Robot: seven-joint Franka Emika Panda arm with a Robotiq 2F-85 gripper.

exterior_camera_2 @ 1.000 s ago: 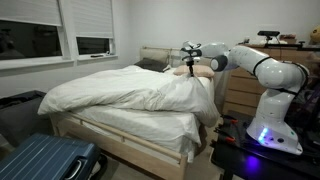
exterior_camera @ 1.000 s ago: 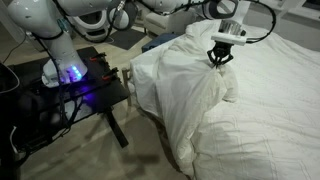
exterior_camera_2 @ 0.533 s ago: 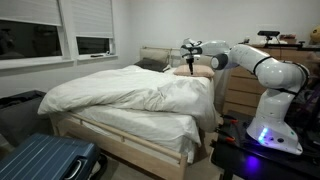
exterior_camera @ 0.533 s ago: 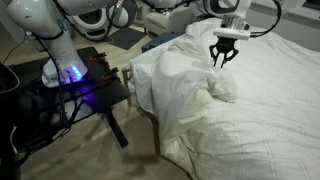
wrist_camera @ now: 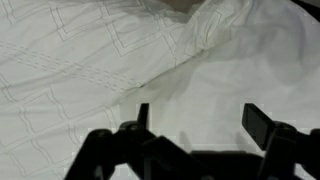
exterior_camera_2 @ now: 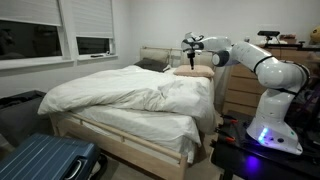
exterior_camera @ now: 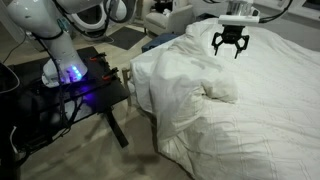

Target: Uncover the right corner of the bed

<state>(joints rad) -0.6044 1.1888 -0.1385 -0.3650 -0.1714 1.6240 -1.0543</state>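
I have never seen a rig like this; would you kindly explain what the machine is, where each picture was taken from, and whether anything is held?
The white machine is a robot arm on a black table beside a bed. Two pictures come from cameras standing in the room; the third looks down from the arm's wrist, its jaws showing along the bottom edge. A white duvet covers the bed, with white mattress peeking out at the corner. The jaws hang open above the duvet, holding nothing.

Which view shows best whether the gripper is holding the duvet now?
The wrist view: the gripper has its jaws spread and empty over the duvet. In both exterior views it hangs above the duvet, smaller, contact harder to judge.
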